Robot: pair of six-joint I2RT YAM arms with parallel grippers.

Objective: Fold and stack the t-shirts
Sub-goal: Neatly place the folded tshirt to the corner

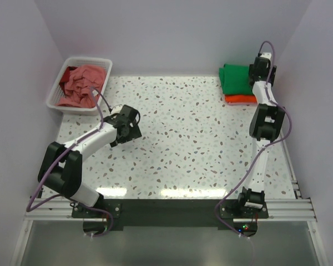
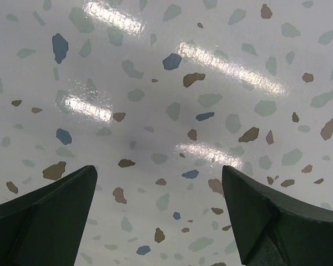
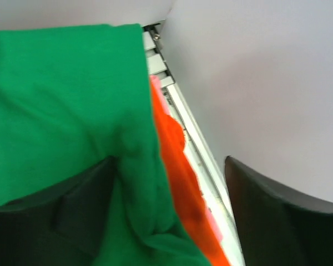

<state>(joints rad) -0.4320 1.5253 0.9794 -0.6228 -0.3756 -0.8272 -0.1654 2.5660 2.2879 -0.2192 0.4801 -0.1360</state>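
Note:
A folded green t-shirt lies on a folded orange t-shirt at the table's far right. My right gripper hangs over their right edge, open; in the right wrist view its jaws straddle the green shirt's edge and the orange shirt's edge without closing on them. A crumpled dusty pink t-shirt fills the white basket at the far left. My left gripper is open and empty over bare table.
The white walls stand close on the left, back and right. A metal rail runs along the table's right edge beside the stack. The terrazzo tabletop lies between the two arms.

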